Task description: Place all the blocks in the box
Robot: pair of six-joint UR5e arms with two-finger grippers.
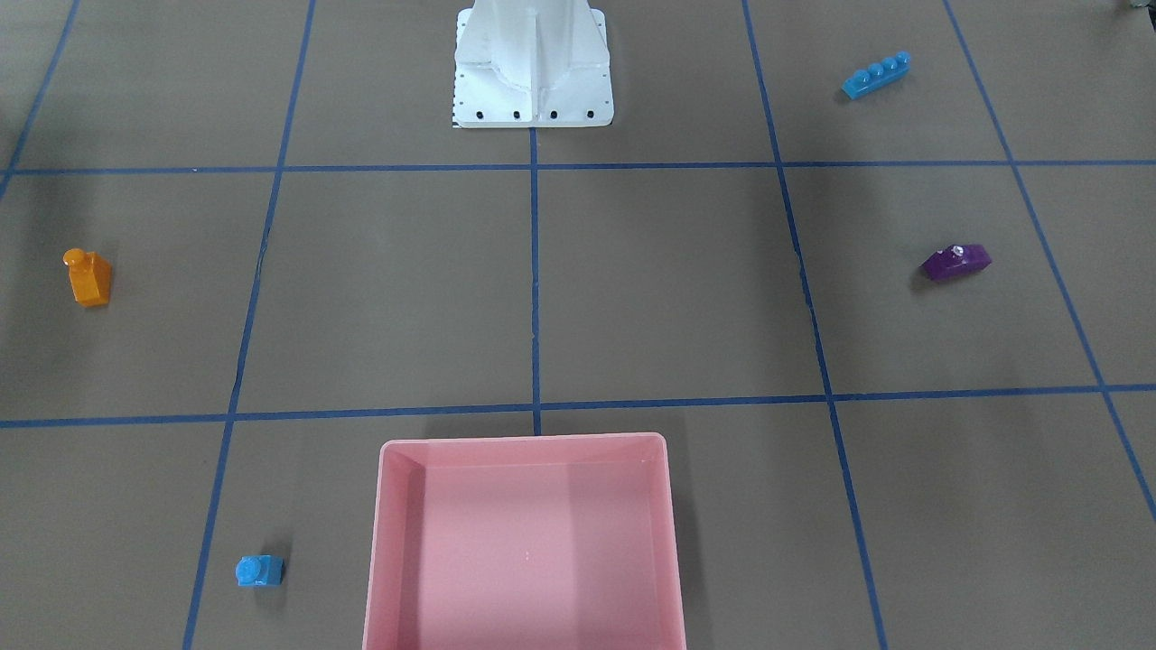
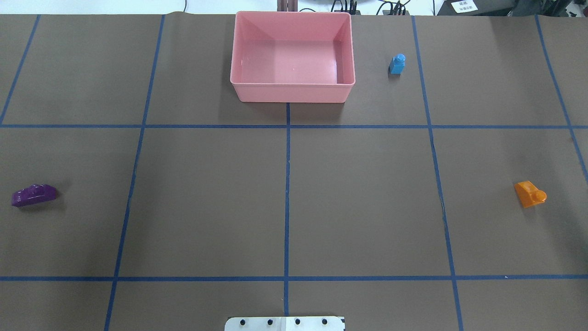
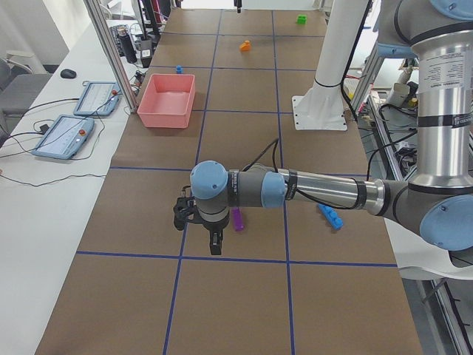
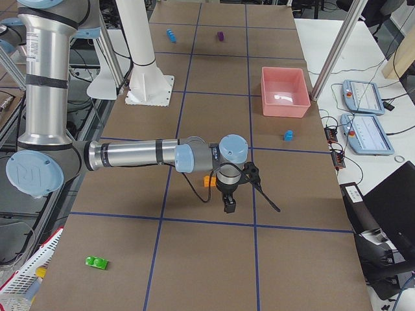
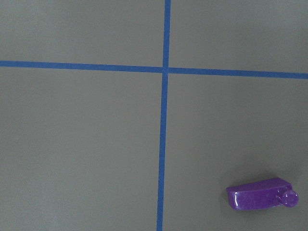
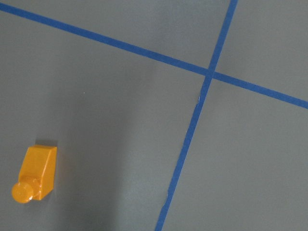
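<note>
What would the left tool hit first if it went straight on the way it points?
Probably the bare table cover beside a blue tape line: the left tool points down, and its wrist view shows the purple block off to one side, not underneath.

Pink box (image 2: 292, 92); orange brick (image 2: 529, 194); purple brick (image 2: 33, 195); brown table (image 2: 206, 207) with blue grid (image 2: 287, 193).

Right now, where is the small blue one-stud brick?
In the overhead view, the small blue brick sits just right of the pink box, apart from it, on the robot's right side.
</note>
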